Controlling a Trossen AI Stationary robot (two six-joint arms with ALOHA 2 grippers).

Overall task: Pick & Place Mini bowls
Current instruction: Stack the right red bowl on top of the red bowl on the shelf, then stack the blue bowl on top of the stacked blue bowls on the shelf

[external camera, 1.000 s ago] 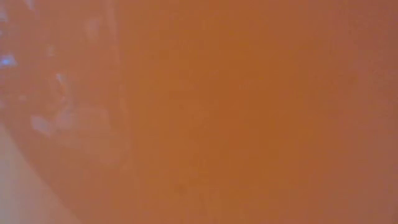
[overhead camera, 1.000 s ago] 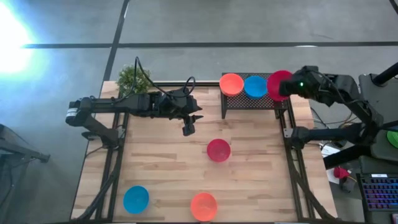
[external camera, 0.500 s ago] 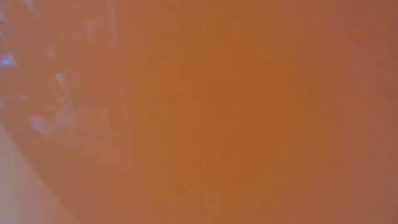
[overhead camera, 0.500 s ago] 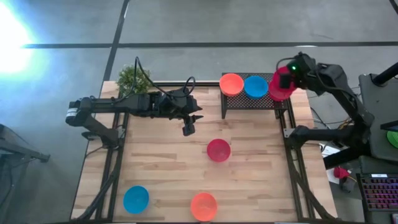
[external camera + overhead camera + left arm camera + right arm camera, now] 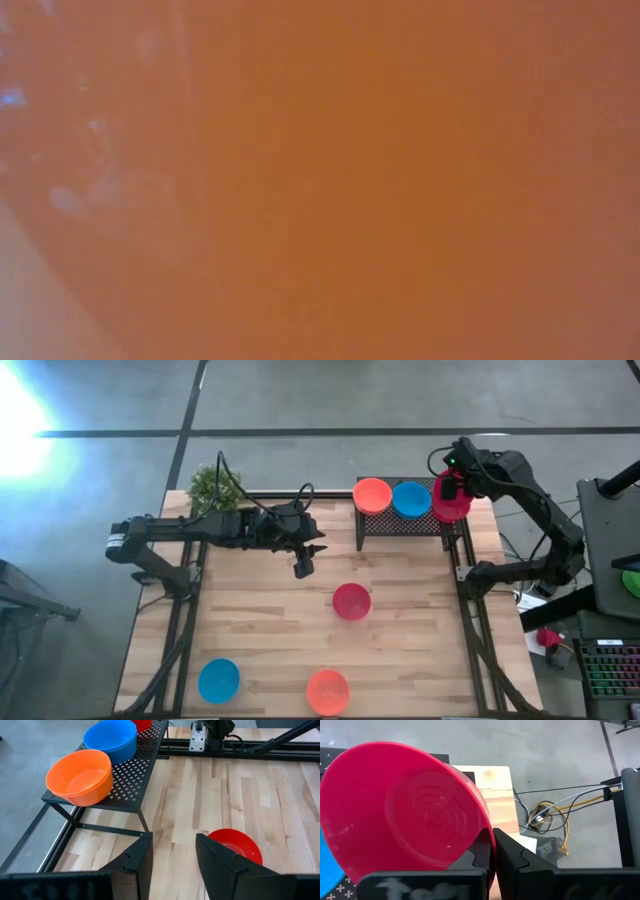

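A red mini bowl (image 5: 451, 501) is pinched by its rim in the right gripper (image 5: 449, 488), tilted over the black wire-mesh rack (image 5: 404, 523) beside the blue bowl (image 5: 411, 499) and orange bowl (image 5: 372, 495). The left gripper (image 5: 302, 566), jaws spread, hangs left of the rack.

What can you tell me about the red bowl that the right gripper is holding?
The red bowl is small, round and shallow, of smooth glossy plastic by its look, with faint concentric rings in its bottom. The right gripper is shut on its rim, and the bowl hangs tilted, its inside turned to the wrist camera. From above it sits at the right end of the rack, beside the blue bowl. Whether it touches the rack cannot be told.
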